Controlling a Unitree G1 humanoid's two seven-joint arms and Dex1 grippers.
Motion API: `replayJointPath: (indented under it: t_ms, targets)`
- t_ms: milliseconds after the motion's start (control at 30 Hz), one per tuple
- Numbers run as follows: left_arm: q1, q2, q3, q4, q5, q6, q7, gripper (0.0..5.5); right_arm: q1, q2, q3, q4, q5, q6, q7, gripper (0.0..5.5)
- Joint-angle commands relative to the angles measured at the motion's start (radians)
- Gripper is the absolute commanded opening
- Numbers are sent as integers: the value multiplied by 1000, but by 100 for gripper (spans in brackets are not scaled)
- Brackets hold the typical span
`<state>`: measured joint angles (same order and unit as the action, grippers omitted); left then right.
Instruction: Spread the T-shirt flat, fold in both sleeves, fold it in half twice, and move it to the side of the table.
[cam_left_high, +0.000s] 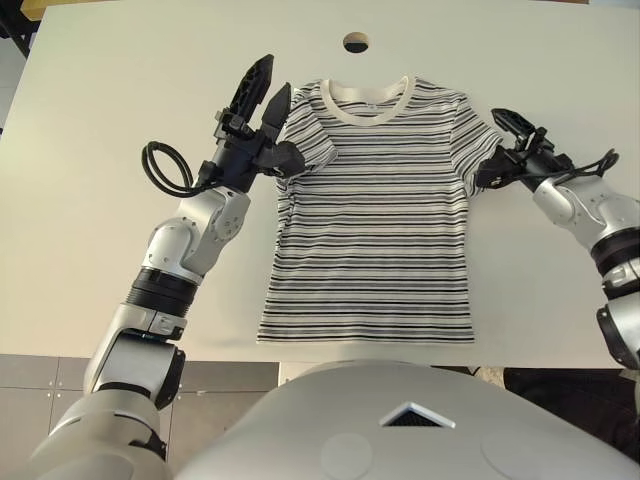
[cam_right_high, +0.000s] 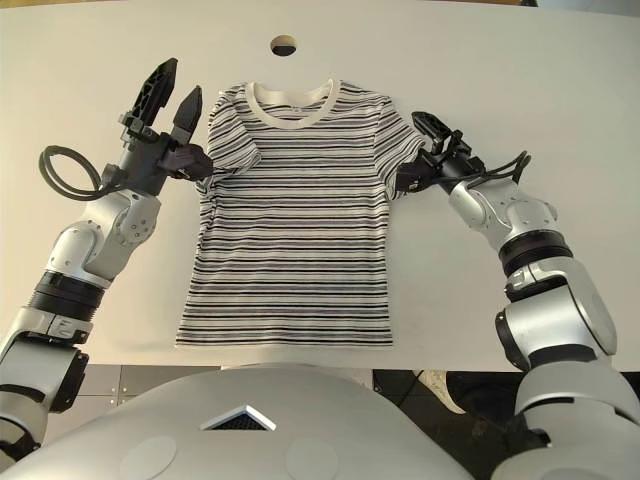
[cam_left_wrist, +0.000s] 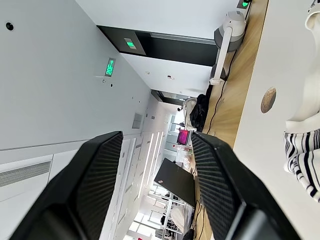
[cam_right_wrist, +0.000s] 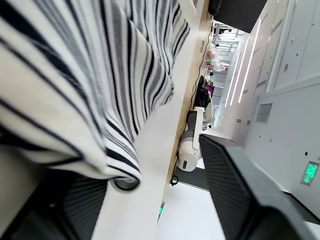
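A black-and-white striped T-shirt (cam_left_high: 370, 220) with a cream collar lies flat, face up, in the middle of the white table (cam_left_high: 100, 230). My left gripper (cam_left_high: 272, 78) is open and raised above the shirt's left sleeve (cam_left_high: 305, 140), fingers pointing to the far edge; its wrist hides part of that sleeve. My right gripper (cam_left_high: 497, 150) is open at the outer hem of the right sleeve (cam_left_high: 472, 135). In the right wrist view the striped sleeve (cam_right_wrist: 75, 85) drapes over one finger, and the other finger (cam_right_wrist: 235, 190) stands clear of the cloth.
A round cable hole (cam_left_high: 355, 42) sits in the table just beyond the collar. A black cable loop (cam_left_high: 165, 168) hangs off my left forearm. Bare table stretches on both sides of the shirt; the front edge (cam_left_high: 230, 352) runs just below the hem.
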<state>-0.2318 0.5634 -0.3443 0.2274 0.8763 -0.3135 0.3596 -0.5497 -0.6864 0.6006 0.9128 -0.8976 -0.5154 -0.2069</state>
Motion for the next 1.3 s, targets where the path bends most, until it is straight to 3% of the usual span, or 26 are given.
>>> replayJointPath:
  t_ms: [33, 267, 433, 700, 900, 1300]
  targets:
    - [-3, -9, 3, 0, -4, 0, -7, 258, 38, 1, 27, 18, -9, -11, 44, 220]
    - [4, -12, 2, -9, -3, -3, -12, 258, 42, 1, 19, 28, 2, -2, 38, 83]
    - [18, -11, 3, -12, -4, -5, -11, 258, 31, 1, 10, 40, 11, 13, 26, 16]
    - [26, -13, 0, -26, 0, -7, -18, 258, 51, 11, 15, 13, 18, -12, 7, 11]
    - [37, -12, -2, -13, 7, -10, -4, 258, 106, 4, -53, -196, 46, 15, -68, 11]
    - [46, -26, -16, 19, 6, -14, -2, 258, 131, 23, -58, -348, 7, 70, -17, 11]
